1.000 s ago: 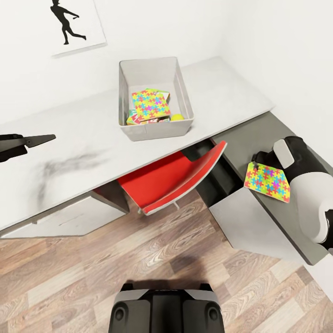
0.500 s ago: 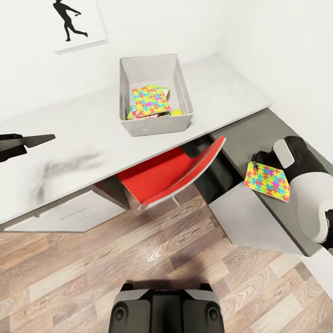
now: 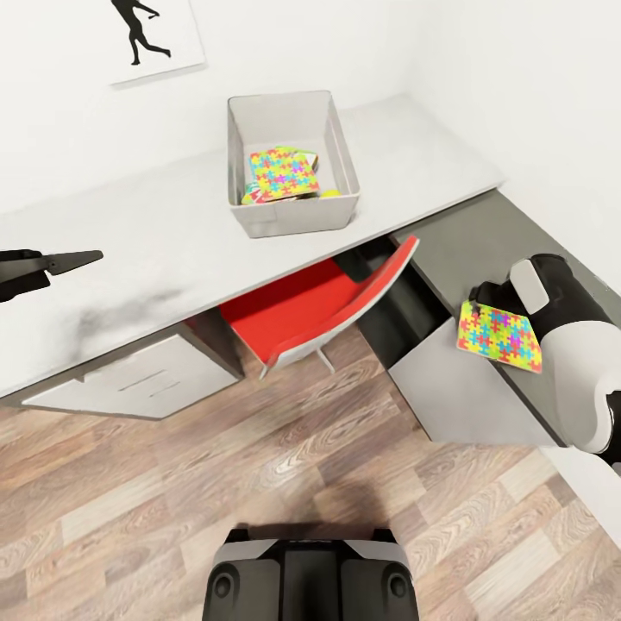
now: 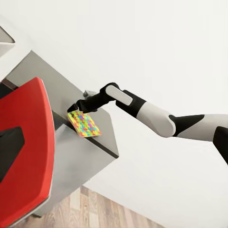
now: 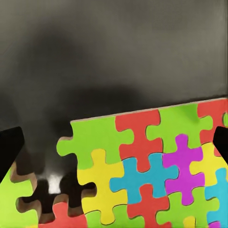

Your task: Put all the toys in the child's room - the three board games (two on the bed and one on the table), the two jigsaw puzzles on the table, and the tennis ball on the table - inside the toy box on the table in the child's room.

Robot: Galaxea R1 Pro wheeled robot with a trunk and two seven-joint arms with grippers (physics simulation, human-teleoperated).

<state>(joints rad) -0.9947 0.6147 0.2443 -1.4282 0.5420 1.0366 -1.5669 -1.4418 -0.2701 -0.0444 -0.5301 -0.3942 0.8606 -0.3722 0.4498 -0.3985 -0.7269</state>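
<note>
Bright jigsaw colours catch the eye at the right of the head view, where the right gripper [image 3: 485,297] has its jaws wide apart with a jigsaw puzzle [image 3: 500,336] at them, held over the dark grey side surface [image 3: 466,250]. At upper centre, the toy box [image 3: 291,216] stands on the white table [image 3: 172,241], with another puzzle [image 3: 283,172] lying on top of what looks like board games, and a bit of yellow beside it, perhaps the tennis ball. A red chair [image 3: 323,306] sits tucked under the table edge between the box and the robot. At the left edge the left gripper [image 3: 60,260] pokes in holding nothing; whether its jaws are apart I cannot tell.

From the left wrist camera, the right arm [image 4: 156,116] reaches across mid-frame, the puzzle [image 4: 84,124] hanging from its gripper [image 4: 80,107] against the grey cabinet.

The right wrist camera looks straight onto the puzzle [image 5: 142,175], which covers the lower half of the frame, dark surface beyond it.

To my mind the carry to the box is the step in hand. It would go best with the puzzle kept level, lifted clear of the box's near wall, and released low over the pile so it lands flat.
</note>
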